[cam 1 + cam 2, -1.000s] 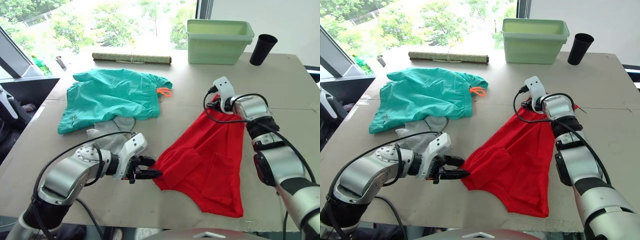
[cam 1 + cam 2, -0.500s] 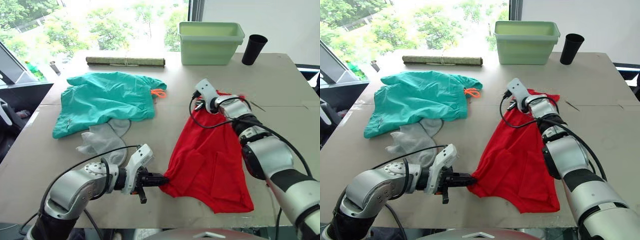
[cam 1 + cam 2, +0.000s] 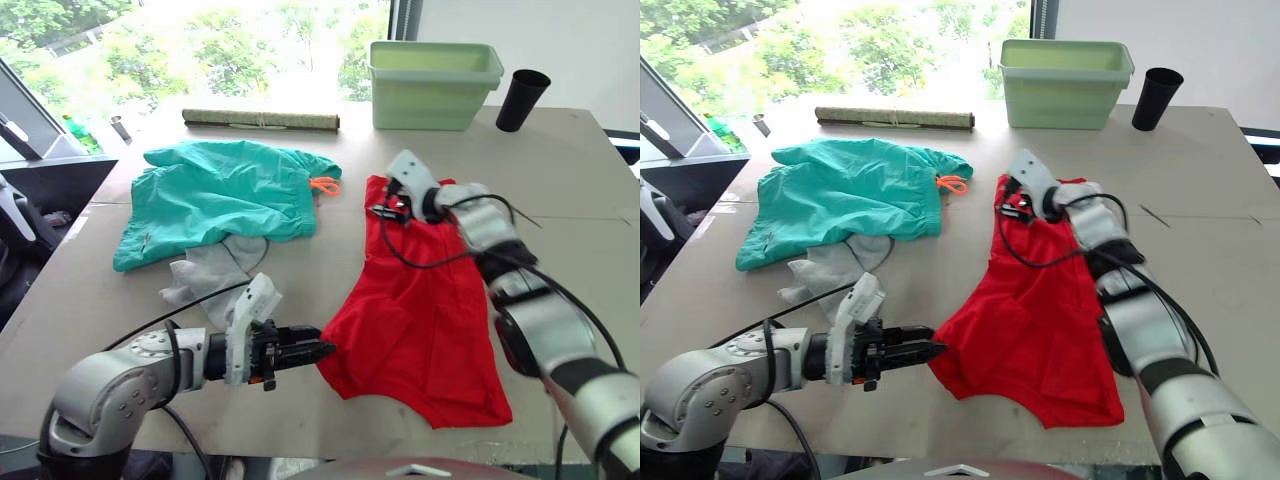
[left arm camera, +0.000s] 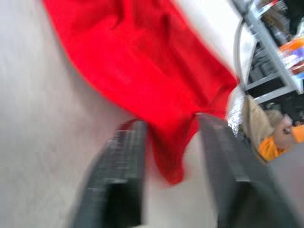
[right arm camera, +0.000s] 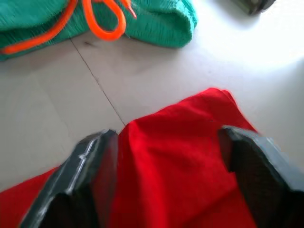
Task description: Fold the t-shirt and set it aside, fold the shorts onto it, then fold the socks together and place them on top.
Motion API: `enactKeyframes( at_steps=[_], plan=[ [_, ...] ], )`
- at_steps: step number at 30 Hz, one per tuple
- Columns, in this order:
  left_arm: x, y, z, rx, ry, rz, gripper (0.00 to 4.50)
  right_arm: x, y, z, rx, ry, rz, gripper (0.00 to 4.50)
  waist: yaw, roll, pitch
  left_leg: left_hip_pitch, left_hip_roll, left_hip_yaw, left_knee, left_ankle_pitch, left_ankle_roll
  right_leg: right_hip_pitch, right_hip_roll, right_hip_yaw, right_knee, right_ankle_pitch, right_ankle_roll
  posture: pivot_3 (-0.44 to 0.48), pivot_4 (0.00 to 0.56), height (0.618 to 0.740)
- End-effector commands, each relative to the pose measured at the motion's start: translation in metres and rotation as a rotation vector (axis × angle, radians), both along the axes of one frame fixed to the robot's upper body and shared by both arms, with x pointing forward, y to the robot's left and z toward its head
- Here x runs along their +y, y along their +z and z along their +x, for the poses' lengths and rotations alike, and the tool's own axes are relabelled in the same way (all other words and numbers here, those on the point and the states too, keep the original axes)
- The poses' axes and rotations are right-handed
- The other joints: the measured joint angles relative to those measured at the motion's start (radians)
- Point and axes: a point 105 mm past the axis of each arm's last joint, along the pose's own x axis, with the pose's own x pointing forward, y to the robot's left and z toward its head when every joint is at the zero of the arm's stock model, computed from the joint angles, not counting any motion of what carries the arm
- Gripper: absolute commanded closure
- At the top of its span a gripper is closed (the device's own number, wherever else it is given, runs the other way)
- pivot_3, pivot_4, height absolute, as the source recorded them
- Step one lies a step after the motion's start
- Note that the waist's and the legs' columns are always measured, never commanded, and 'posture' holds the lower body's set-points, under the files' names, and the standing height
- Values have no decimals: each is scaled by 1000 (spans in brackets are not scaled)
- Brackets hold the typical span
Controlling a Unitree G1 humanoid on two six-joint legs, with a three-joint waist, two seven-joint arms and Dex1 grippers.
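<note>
The t-shirt (image 3: 425, 300) runs lengthwise from my spread right gripper (image 3: 385, 207) at upper centre down to my barely open left gripper (image 3: 318, 350), poised at its lower-left corner.

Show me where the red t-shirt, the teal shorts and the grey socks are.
t-shirt (image 3: 425, 320): left eye view, middle of the red cloth.
shorts (image 3: 215, 195): left eye view, middle of the teal fabric.
socks (image 3: 205, 275): left eye view, the grey part sticking out below the shorts.
</note>
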Motion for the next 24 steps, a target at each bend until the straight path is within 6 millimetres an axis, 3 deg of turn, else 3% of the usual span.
enactKeyframes(
  at_steps=[1, 4, 6, 9, 15, 24],
  plan=[
    [6, 15, -19, -62, -180, -1, 1901, -5, 45, -62, -145, 199, 43, 774, 1, 0, 0, -1, 0, 0, -1, 0, 0, 0, 0, -1, -1, -1, -1, 0, 150, 740],
    [11, 14, -17, -232, -332, 75, 1901, -20, 39, -123, -138, 316, 49, 774, 4, 2, 1, 0, 0, 0, -6, 0, -1, -1, 0, -1, -6, -1, -1, 0, 150, 740],
    [9, 11, -15, -333, -443, 104, 1901, -32, 24, -162, -134, 378, -31, 774, 7, 3, 1, 1, 0, 1, -9, 0, -1, 0, 0, -1, -8, -1, -1, 0, 150, 740],
    [9, 1, -8, -483, -599, 150, 1901, -47, 6, -206, -113, 401, -121, 774, 34, 4, 2, 1, 0, 1, -13, 0, -1, -1, 1, -2, -15, -3, -5, 0, 150, 740],
    [16, -22, 14, -716, -803, 214, 1901, -73, -18, -250, -72, 461, -312, 774, 34, 1, 3, 0, 0, 3, -12, -2, 4, -3, 1, 0, -15, -3, -4, 0, 150, 740],
    [10, -47, 37, -783, -915, 237, 1901, -106, -46, -287, 57, 495, -423, 774, 53, -4, 5, -1, 0, 3, -9, -1, 11, -2, 3, -1, -15, -4, 1, 0, 150, 740]
  ],
)
